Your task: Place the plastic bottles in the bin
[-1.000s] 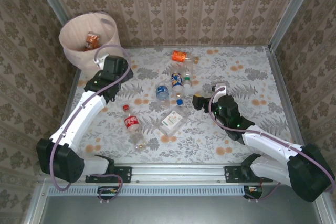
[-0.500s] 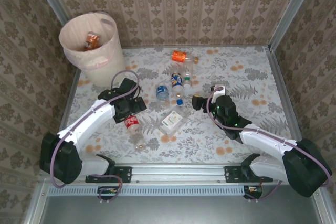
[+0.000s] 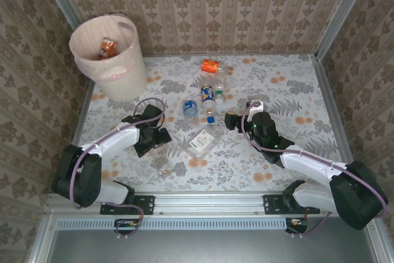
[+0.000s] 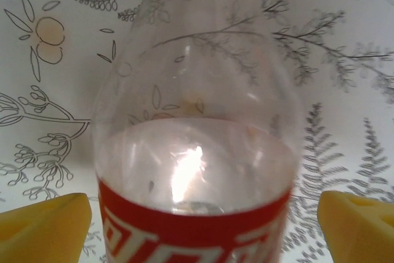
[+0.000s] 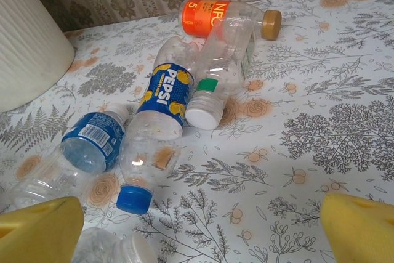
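Several plastic bottles lie on the floral table. A red-labelled clear bottle [image 4: 197,152] lies between the yellow fingertips [image 4: 43,229] of my left gripper [image 3: 155,138], which is open, with a narrow gap on each side. Its clear end [image 3: 163,163] sticks out below the gripper. My right gripper [image 3: 231,120] is open and faces a cluster: an orange bottle [image 5: 209,16], a Pepsi bottle [image 5: 161,100], a clear white-capped bottle [image 5: 225,69] and a blue-labelled bottle [image 5: 86,143]. The bin [image 3: 111,60] stands at the far left with an orange bottle [image 3: 108,47] inside.
A flattened clear bottle [image 3: 202,141] lies between the two grippers. Papered walls close in the table at the back and on both sides. The bin's ribbed wall [image 5: 24,41] shows at the left of the right wrist view.
My left arm has swung from beside the bin down towards the front, and its fingers now straddle the red-labelled bottle. The right arm has hardly moved.
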